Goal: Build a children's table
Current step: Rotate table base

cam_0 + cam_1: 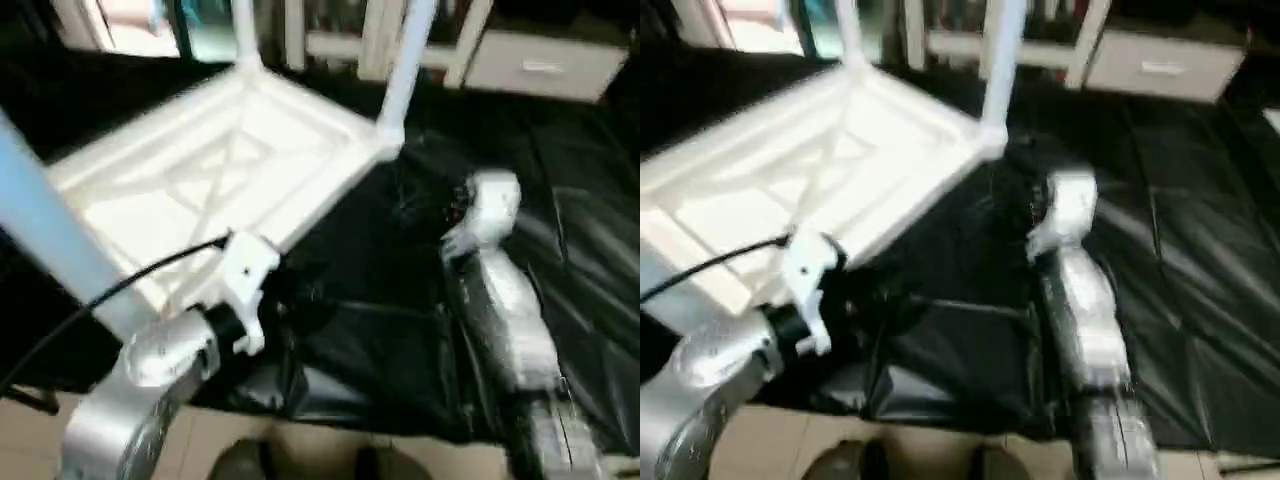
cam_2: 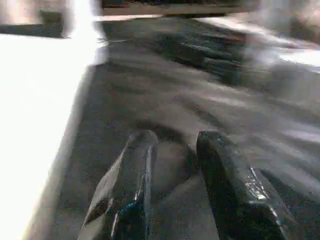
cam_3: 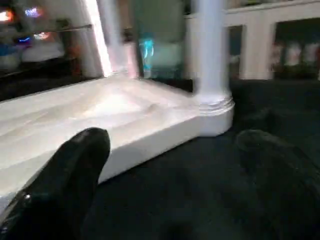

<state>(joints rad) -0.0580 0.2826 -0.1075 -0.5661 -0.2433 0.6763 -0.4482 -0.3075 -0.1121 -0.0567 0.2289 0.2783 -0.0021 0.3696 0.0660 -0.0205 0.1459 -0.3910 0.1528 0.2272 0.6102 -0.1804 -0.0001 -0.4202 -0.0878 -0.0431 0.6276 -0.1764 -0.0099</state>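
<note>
Right gripper [image 3: 165,175]: jaws spread wide, empty, aimed at the leg at the right corner; likely lining up on that leg.
Left gripper [image 2: 175,170]: fingers part-open with nothing between them, over the black sheet [image 1: 560,230] just beside the top's edge.
Top [image 1: 200,170]: lies underside up on the sheet, X-ribs showing, so sockets face upward for legs.
Legs: three stand in sockets — far [image 1: 245,30], right corner [image 1: 405,70], near left [image 1: 50,240], by the left wrist; the fourth corner is not clearly in view.

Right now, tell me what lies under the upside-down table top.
The table top rests ribs-up on the black sheet covering the work table. What lies beneath its middle is hidden by the top itself.
</note>
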